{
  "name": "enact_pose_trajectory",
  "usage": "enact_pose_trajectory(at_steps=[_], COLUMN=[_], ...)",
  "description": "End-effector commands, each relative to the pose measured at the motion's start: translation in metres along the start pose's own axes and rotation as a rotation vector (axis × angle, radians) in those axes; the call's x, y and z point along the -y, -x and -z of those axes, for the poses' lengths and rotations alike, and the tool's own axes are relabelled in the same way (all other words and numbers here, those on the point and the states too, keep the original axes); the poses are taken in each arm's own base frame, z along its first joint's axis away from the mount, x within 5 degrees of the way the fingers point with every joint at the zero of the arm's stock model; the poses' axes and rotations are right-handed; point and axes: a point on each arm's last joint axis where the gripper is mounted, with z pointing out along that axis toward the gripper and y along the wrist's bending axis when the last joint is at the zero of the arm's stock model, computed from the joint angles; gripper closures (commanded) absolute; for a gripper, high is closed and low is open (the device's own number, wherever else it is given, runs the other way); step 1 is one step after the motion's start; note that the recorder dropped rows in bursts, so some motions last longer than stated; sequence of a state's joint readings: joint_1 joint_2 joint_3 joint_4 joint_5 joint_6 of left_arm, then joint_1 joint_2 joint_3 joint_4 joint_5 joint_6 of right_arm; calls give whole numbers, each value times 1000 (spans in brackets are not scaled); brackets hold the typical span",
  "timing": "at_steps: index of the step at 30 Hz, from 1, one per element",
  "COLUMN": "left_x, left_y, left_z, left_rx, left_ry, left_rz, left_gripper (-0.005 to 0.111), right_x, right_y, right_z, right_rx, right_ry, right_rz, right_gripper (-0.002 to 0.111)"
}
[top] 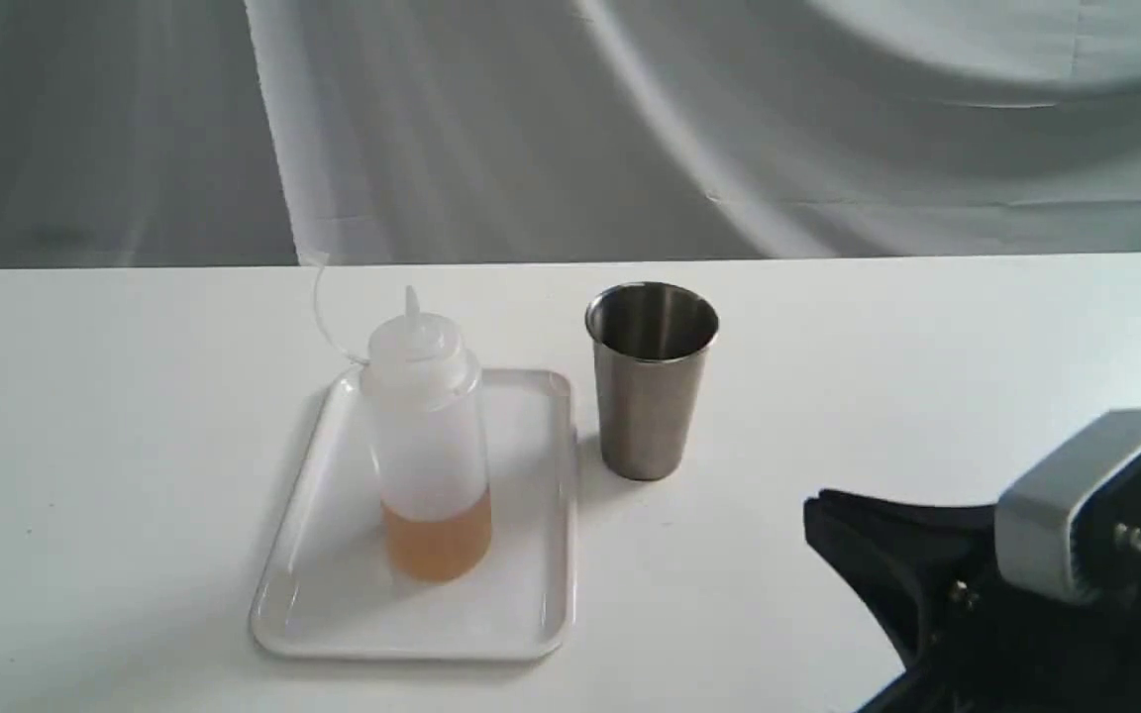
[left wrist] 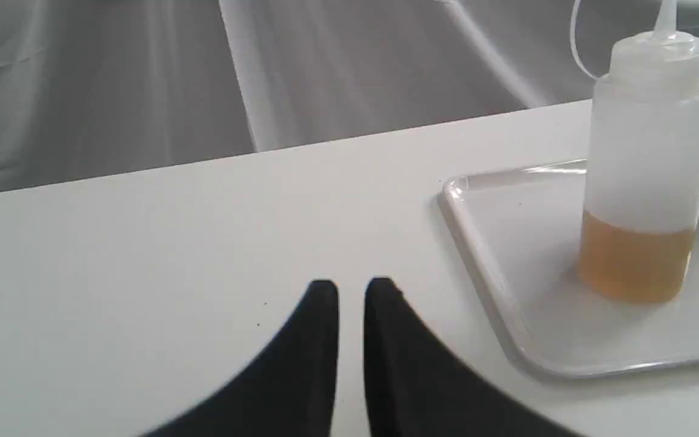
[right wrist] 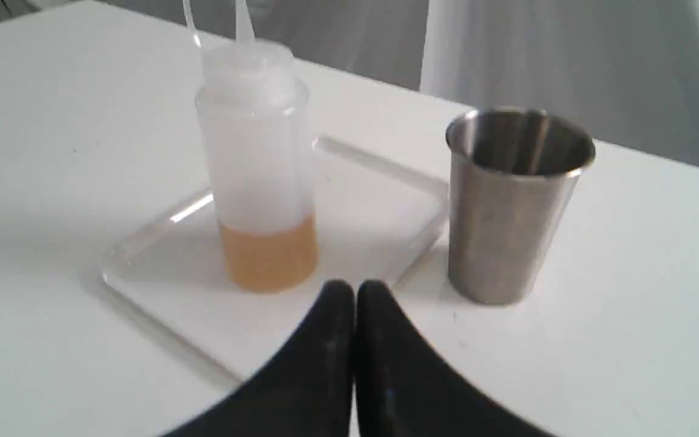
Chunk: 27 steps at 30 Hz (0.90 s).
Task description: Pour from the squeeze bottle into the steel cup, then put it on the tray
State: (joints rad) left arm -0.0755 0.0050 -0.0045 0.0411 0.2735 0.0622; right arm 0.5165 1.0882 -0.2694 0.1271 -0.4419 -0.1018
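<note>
The squeeze bottle [top: 427, 436] [left wrist: 647, 182] [right wrist: 258, 176] stands upright on the white tray [top: 333, 594] [left wrist: 507, 255] [right wrist: 161, 255], with amber liquid filling its lower part and its cap strap curling up behind. Just right of the tray, the steel cup [top: 652, 386] [right wrist: 510, 212] stands on the table; I cannot tell whether it holds liquid. My right gripper [top: 818, 515] [right wrist: 354, 288] is shut and empty, raised at the front right, short of both objects. My left gripper [left wrist: 352, 285] is shut on nothing but a thin slit, over bare table left of the tray; the exterior view does not show it.
The white table [top: 927, 347] ends at a back edge in front of a grey draped cloth [top: 630, 129]. The right arm's grey and black wrist body [top: 1076, 535] fills the lower right corner of the exterior view.
</note>
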Motion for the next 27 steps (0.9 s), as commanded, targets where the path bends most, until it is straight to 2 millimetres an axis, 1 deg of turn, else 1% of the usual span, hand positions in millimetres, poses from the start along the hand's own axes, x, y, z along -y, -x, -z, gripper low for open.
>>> enact_pose_trajectory(at_steps=[1, 3, 9, 14, 24, 27], left_x=[0, 0, 0, 0, 0, 0], left_y=[0, 0, 0, 0, 0, 0], left_z=[0, 0, 0, 0, 0, 0], left_rx=[9, 9, 9, 9, 9, 9], left_ry=[-5, -5, -5, -5, -5, -5], left_rz=[1, 1, 1, 1, 1, 1], left_gripper=[98, 98, 98, 98, 98, 98], right_x=[3, 3, 3, 2, 0, 1], right_y=[-8, -7, 8, 12, 12, 7], right_z=[10, 16, 35, 53, 91, 98], right_rx=[0, 24, 137, 155, 164, 176], right_ry=[-14, -13, -7, 17, 39, 35], right_rz=[-21, -22, -25, 7, 157, 172], right_gripper=[108, 108, 108, 108, 108, 108])
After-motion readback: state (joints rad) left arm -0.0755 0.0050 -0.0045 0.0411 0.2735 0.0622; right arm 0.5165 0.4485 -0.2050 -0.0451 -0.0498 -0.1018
